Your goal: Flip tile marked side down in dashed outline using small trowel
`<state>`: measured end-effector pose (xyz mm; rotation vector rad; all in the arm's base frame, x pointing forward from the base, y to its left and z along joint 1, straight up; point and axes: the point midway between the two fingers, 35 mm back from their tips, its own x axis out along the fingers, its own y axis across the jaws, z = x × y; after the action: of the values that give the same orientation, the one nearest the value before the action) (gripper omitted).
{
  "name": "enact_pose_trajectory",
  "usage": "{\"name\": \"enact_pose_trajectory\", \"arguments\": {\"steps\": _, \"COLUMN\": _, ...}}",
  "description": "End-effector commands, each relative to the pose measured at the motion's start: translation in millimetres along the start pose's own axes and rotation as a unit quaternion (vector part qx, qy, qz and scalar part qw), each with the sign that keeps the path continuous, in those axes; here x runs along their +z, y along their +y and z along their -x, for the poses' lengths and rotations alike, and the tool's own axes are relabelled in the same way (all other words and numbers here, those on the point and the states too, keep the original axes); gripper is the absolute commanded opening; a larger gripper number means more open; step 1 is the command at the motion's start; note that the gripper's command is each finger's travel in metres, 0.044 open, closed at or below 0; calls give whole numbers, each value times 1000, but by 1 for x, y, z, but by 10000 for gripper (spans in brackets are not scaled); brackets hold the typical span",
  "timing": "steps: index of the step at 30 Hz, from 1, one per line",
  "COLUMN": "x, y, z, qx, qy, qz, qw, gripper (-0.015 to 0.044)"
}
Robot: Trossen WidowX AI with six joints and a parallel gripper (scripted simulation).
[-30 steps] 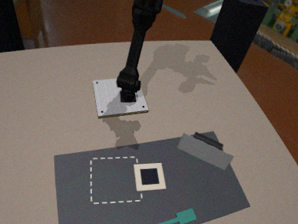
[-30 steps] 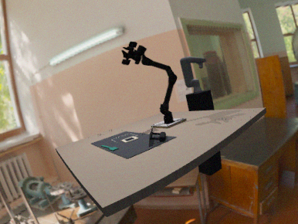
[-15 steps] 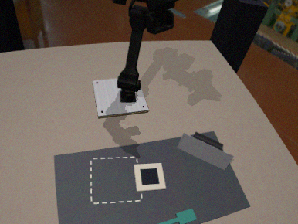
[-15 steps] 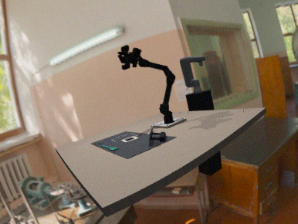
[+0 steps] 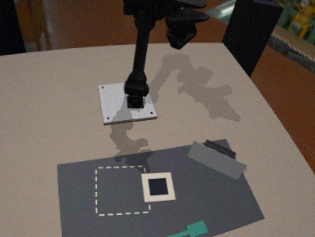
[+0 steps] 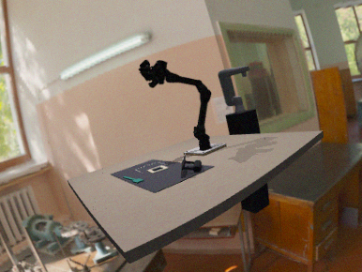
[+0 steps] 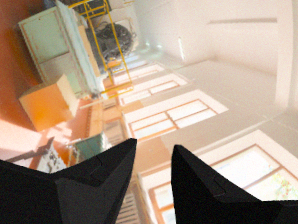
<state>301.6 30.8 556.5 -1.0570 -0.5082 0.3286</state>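
Note:
The tile (image 5: pixel 158 180) (image 6: pixel 151 169) is a cream square with a dark centre square facing up. It lies on the dark mat (image 5: pixel 75 196) (image 6: pixel 157 185), across the right side of the dashed outline (image 5: pixel 97 167). The teal trowel (image 5: pixel 197 229) (image 6: pixel 136 179) lies near the mat's front edge, blade to the right; its handle is cut off at the bottom of the top view. My gripper (image 7: pixel 154 149) (image 5: pixel 206 11) is raised high above the table, away from tile and trowel. Its fingers stand a little apart, with nothing between them.
A tilted grey plate (image 5: pixel 216 160) (image 6: pixel 183 162) with a black bar (image 5: pixel 220 149) behind it stands at the mat's back right. The arm's white base plate (image 5: pixel 112 108) (image 6: pixel 218 149) is on the table behind the mat. A dark post (image 5: pixel 253 37) stands beyond the table's back right.

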Motion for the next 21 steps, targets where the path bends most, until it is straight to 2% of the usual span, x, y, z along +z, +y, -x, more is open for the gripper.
{"name": "enact_pose_trajectory", "arguments": {"steps": 1, "x": -9, "y": 11, "z": -7, "qx": 14, "qy": 11, "qz": -62, "qw": 998, "gripper": 100}}
{"name": "enact_pose_trajectory", "arguments": {"steps": 11, "x": -24, "y": 38, "z": -23, "qx": 45, "qy": 41, "qz": -225, "qw": 972, "gripper": 100}}
{"name": "enact_pose_trajectory", "arguments": {"steps": 21, "x": -36, "y": 69, "z": -37, "qx": 72, "qy": 81, "qz": -381, "qw": 918, "gripper": 100}}
